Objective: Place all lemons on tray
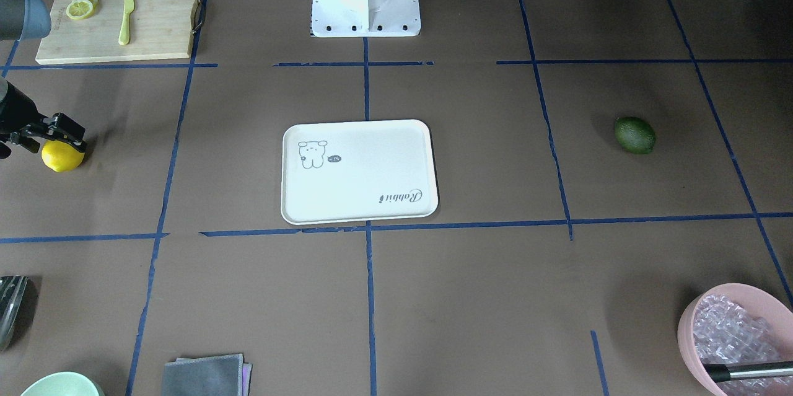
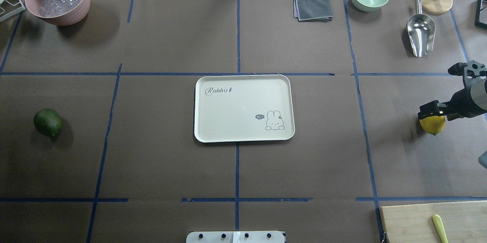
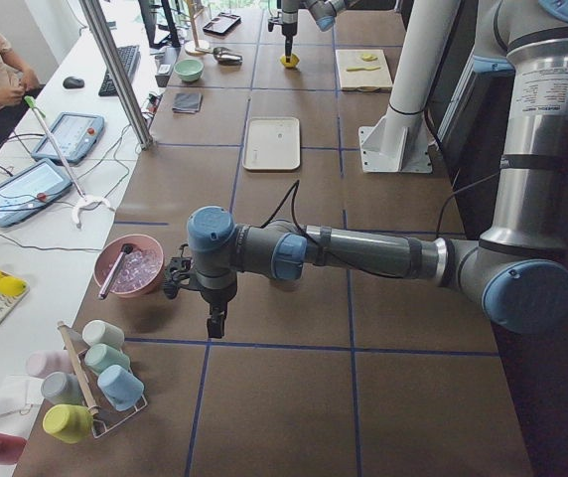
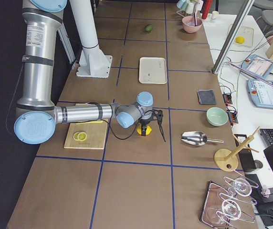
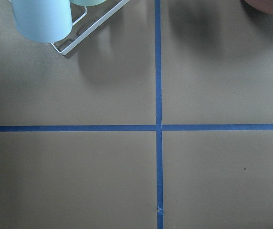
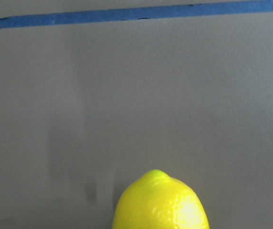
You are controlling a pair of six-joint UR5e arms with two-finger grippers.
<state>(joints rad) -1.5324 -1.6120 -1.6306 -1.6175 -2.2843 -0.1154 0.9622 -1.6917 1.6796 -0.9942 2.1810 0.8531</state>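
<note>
Tray (image 2: 243, 83) bare; green lemon (image 2: 48, 122) untouched; yellow lemon (image 2: 433, 126) just under right gripper (image 2: 431, 115), cannot tell if clamped; both unplaced.

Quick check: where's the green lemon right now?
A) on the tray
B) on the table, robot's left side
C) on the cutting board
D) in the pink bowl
B: the green lemon lies on the table, well apart from the tray.
</note>
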